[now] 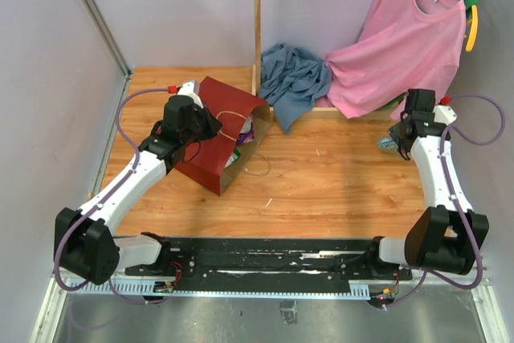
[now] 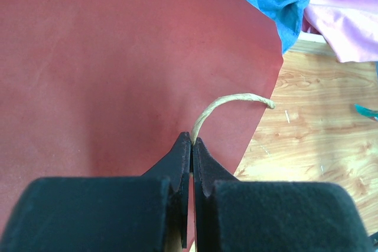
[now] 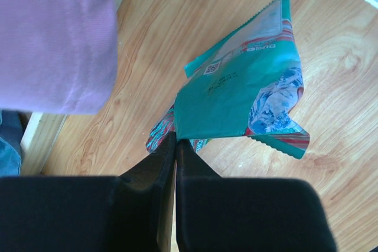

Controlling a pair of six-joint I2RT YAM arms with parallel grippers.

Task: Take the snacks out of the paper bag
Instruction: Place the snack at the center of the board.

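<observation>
Dark-red paper shopping bag (image 1: 210, 154) w/ brown kraft inside is lying on its side on the left part of the wooden tabletop (image 1: 337, 186), mouth facing right. 1 thin cord loop handle (image 2: 227, 103) is arching over its red wall. Left gripper (image 2: 192, 141) is pinching that cord, jaws clenched on it w/ no gap. Small packets (image 1: 243, 136), purple & green bits, are showing in the bag's mouth; can't tell how many. Right gripper (image 3: 175, 138) is clamping 1 corner of a glossy teal snack packet (image 3: 242, 95), well apart from the bag at the tabletop's right side, near the pink shirt (image 1: 401, 46). Blue cloth (image 1: 293, 82) is lying bunched at the back, btwn bag & shirt.
</observation>
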